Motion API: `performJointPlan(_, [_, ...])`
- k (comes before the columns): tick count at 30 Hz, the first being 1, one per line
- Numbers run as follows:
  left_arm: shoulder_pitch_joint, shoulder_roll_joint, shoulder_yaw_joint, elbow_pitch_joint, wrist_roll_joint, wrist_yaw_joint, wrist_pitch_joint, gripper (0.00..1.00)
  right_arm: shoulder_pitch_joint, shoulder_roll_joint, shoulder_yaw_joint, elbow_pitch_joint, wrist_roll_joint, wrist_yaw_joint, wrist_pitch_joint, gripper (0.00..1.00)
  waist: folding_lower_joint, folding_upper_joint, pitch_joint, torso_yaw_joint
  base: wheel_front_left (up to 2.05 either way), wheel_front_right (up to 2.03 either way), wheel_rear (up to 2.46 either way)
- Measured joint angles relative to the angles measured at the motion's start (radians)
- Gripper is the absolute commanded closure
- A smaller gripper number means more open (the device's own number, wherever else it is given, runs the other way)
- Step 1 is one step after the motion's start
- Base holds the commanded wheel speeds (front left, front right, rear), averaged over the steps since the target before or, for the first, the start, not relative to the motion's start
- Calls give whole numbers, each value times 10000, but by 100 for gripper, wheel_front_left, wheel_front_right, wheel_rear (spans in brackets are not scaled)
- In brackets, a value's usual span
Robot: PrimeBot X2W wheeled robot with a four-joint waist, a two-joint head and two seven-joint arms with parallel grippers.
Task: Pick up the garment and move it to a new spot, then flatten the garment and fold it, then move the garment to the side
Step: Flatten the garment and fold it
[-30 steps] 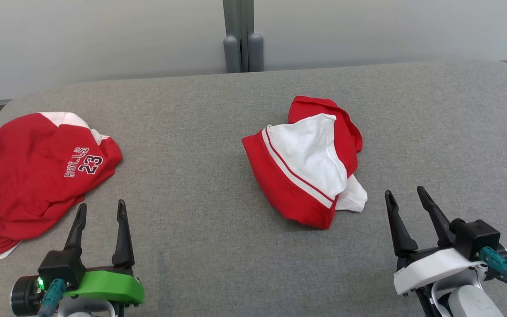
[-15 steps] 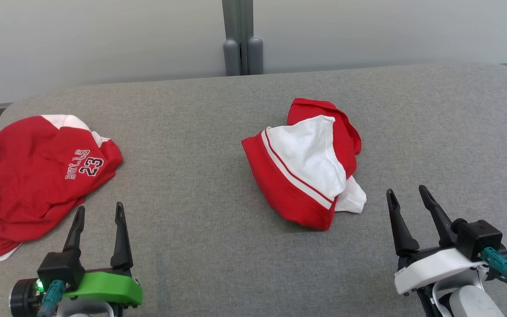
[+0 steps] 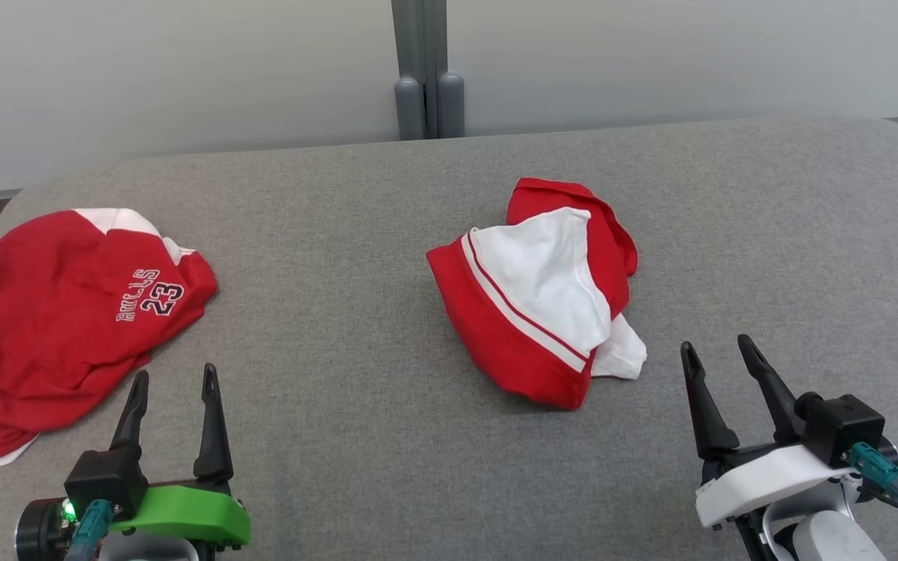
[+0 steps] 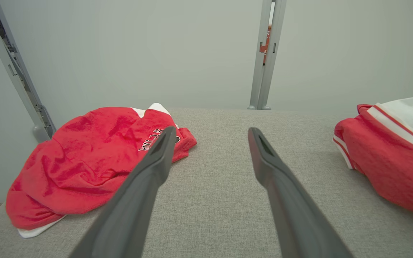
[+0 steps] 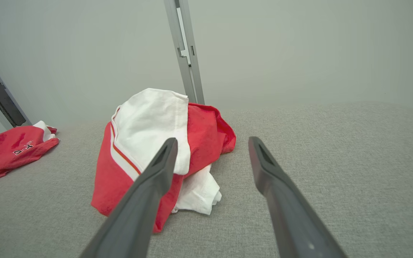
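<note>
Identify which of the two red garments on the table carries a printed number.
The left garment, marked 23 beneath some lettering. The middle garment carries no print, only a white panel edged with stripes.

A crumpled red-and-white cloth garment (image 3: 531,312) (image 4: 389,168) (image 5: 145,122) lies in a loose heap near the middle of the grey fabric-covered desk (image 3: 340,405), a little to the right. A white panel edged with red and white stripes is folded over its top, red cloth bunches behind and below it, and a white flap pokes out at the near right corner. Well apart from it, at the desk's left edge, lies a rumpled red cloth jersey (image 3: 51,335) (image 4: 84,157) (image 5: 5,150) with white trim, lettered "BULLS 23".
</note>
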Motion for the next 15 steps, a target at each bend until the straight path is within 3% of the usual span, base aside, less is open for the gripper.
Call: performJointPlan(15, [38, -15, 23, 50, 61, -31, 0, 0, 44, -2, 35, 63, 10, 0, 0, 0, 0, 0, -56, 16, 0, 0, 0])
